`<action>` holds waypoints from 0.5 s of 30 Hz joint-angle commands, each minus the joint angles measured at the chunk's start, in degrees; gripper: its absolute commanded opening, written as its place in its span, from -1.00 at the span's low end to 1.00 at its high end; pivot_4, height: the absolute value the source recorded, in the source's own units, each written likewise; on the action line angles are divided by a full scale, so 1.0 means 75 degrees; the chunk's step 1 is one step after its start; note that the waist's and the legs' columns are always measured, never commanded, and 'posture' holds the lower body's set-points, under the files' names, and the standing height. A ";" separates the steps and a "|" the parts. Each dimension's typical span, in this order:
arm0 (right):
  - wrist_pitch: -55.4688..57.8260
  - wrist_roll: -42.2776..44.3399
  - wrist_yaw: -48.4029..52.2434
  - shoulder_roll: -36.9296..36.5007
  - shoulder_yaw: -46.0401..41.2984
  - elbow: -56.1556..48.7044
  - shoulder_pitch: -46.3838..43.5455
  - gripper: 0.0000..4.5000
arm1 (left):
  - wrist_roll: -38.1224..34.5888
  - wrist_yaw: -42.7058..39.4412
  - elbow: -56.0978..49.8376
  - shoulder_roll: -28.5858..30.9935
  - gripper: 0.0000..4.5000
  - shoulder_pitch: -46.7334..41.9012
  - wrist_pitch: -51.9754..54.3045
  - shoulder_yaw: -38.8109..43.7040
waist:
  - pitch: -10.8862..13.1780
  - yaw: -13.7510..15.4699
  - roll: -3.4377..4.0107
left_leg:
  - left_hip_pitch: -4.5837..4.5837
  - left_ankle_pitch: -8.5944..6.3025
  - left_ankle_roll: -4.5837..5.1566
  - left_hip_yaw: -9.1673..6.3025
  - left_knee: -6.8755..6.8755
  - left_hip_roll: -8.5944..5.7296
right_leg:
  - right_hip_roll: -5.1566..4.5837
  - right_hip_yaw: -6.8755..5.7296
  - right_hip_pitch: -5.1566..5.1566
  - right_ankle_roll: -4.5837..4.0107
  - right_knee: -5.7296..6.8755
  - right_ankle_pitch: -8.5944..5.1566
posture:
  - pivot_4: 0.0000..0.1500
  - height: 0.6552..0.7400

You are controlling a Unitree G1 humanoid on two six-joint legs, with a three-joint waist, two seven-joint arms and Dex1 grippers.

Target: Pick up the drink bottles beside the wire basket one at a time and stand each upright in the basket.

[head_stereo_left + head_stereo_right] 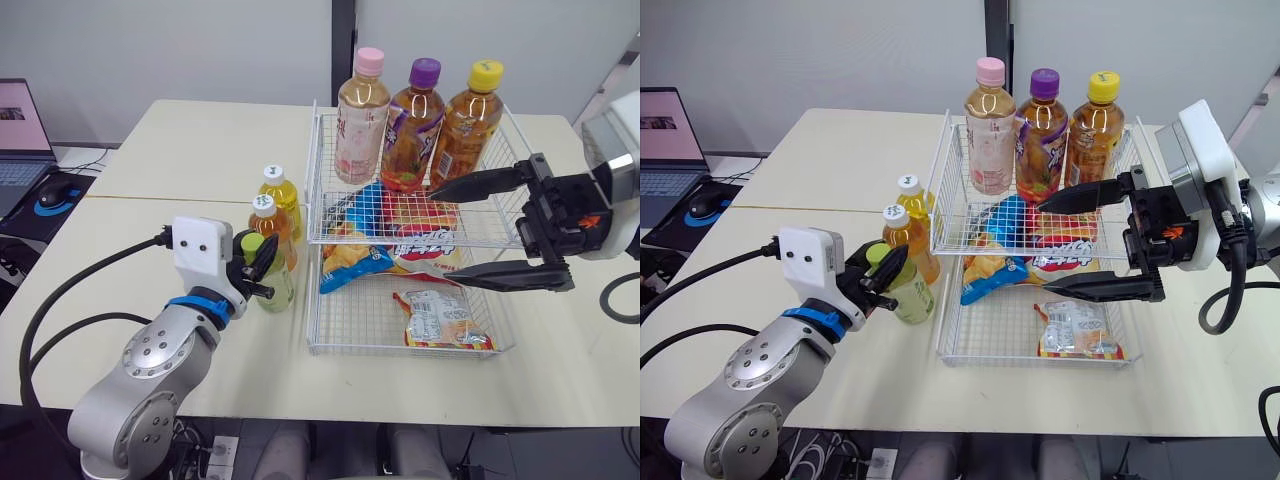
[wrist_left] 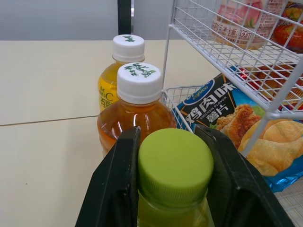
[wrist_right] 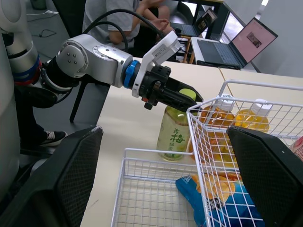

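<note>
The table (image 1: pixel 180 150) carries the wire basket (image 1: pixel 350 350), a two-level unit whose raised rear shelf already holds three upright bottles, capped pink (image 1: pixel 362 120), purple (image 1: pixel 413 125) and yellow (image 1: pixel 467 125). The right tool (image 1: pixel 441 232) hangs above the middle of the basket, fingers spread wide and holding nothing. The left tool (image 2: pixel 170 137) is clenched on the green-capped bottle (image 3: pixel 174 135), one finger on each side of the cap and neck. This bottle stands upright and appears to rest on the table, just beside the left wall of the basket. Two white-capped bottles stand directly behind it along the same wall: the amber bottle (image 1: pixel 265 222) very close, possibly touching, and the yellow bottle (image 1: pixel 280 190) beyond. Snack bags (image 1: pixel 350 255) cover much of the lower level, and a small packet (image 1: pixel 440 318) lies near the front rim.

- Hazard 1: the grip sits high on the cap, so the heavy body may swing or slip out during the lift.
- Hazard 2: any sideways drag may topple the amber bottle.
- Hazard 3: a low carry may strike the basket wall and shift the basket or tip the bottles on the shelf.
- Hazard 4: the right tool occupies the space over the basket, and the two tools may collide there.
- Hazard 5: a bottle set down on the snack bags has uneven footing and may fall over on release.
</note>
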 commanded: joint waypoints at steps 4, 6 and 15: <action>-0.0108 -0.0053 0.0029 -0.0105 -0.0236 0.0114 -0.0276 1.00 | -0.1344 -0.1202 -0.0142 0.1461 -0.38 -0.0657 -0.0107 0.1780 | 0.0002 -0.0011 0.0001 | -0.0008 0.0000 0.0000 -0.0003 -0.0001 0.0005 | 0.0006 -0.0002 -0.0010 -0.0001 0.0000 0.0000 | 1.00 1.00; -0.0142 -0.0161 0.0029 -0.0104 -0.0222 0.0227 -0.0346 1.00 | -0.2039 -0.1599 0.0077 0.2115 -0.38 -0.0941 -0.0001 0.2246 | 0.0002 -0.0012 0.0002 | -0.0008 0.0000 -0.0001 -0.0006 0.0000 0.0007 | 0.0009 -0.0006 -0.0011 -0.0004 0.0001 -0.0002 | 1.00 1.00; 0.0071 -0.0091 -0.0034 -0.0256 -0.0409 0.0468 -0.0562 1.00 | -0.6669 -0.1964 0.3435 0.5177 -0.38 -0.3367 0.0800 0.3595 | 0.0015 -0.0034 -0.0007 | -0.0029 0.0001 -0.0001 -0.0030 -0.0001 0.0004 | 0.0011 -0.0021 -0.0022 -0.0002 -0.0005 -0.0002 | 1.00 1.00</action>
